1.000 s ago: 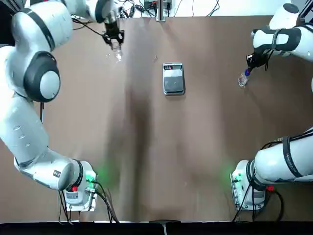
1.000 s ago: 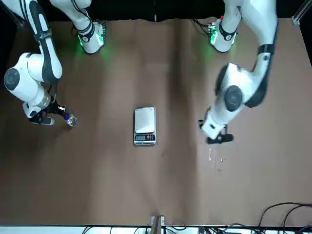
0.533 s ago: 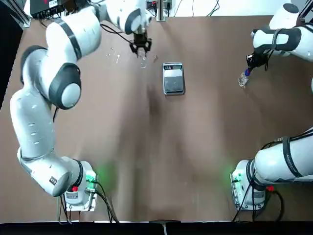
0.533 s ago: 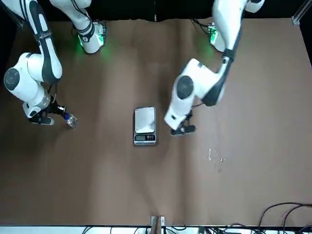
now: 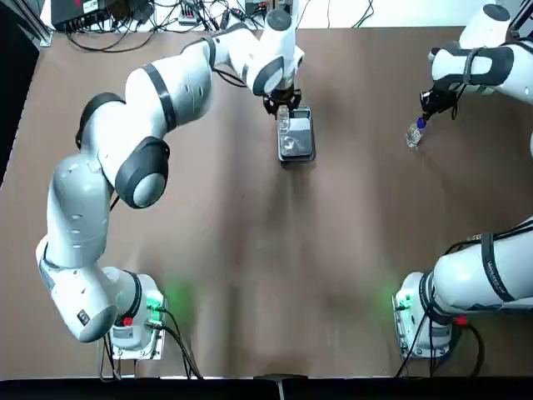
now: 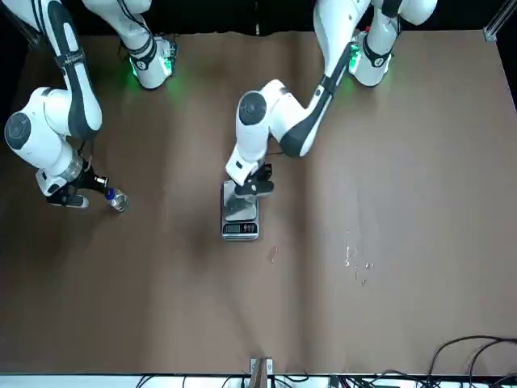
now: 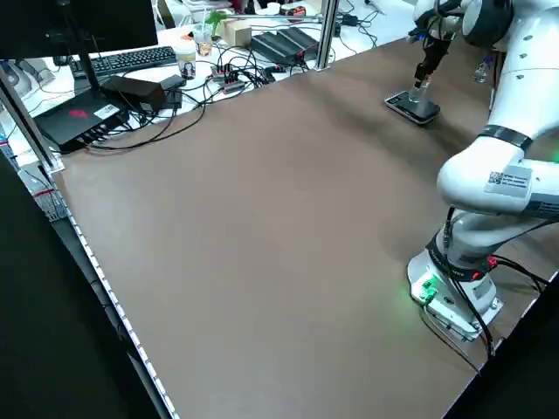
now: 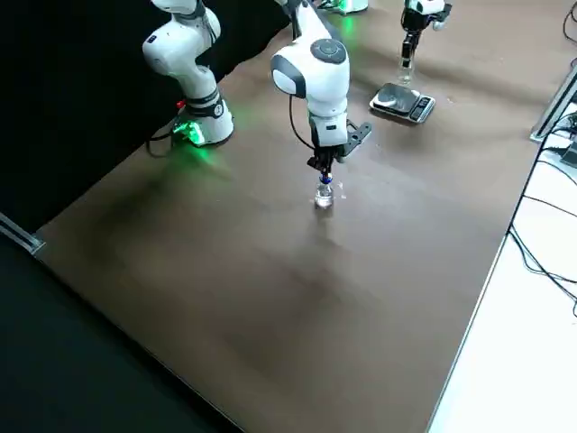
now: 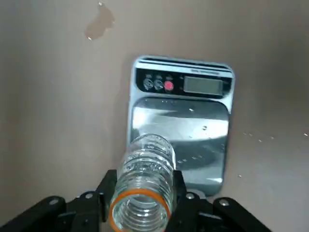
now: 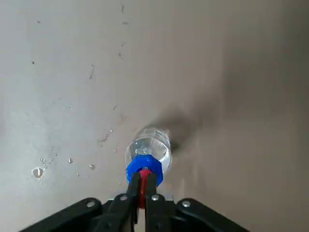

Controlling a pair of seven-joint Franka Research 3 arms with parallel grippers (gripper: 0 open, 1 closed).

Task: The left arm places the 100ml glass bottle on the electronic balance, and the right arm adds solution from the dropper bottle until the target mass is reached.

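My left gripper (image 5: 281,107) is shut on the neck of the clear 100ml glass bottle (image 5: 285,127) and holds it upright over the electronic balance (image 5: 297,143). In the left wrist view the bottle (image 9: 146,166) hangs over the silver pan's near-left part, with the balance's display strip (image 9: 203,85) beyond it. Whether the bottle touches the pan is unclear. At the far right, my right gripper (image 5: 432,105) is shut on the red tip of the dropper bottle (image 5: 413,134), which stands on the table. The blue collar (image 10: 143,166) shows just past that gripper's fingers.
Small droplets (image 6: 355,263) lie on the brown table on the left arm's side of the balance, and more lie near the dropper bottle (image 10: 48,164). Cables and electronics (image 5: 191,12) line the far edge. The green-lit arm bases (image 5: 137,321) stand at the near edge.
The left arm has swung rightward from the table's far left, carrying the glass bottle, and now holds it over the balance. The right arm and dropper bottle have not moved.
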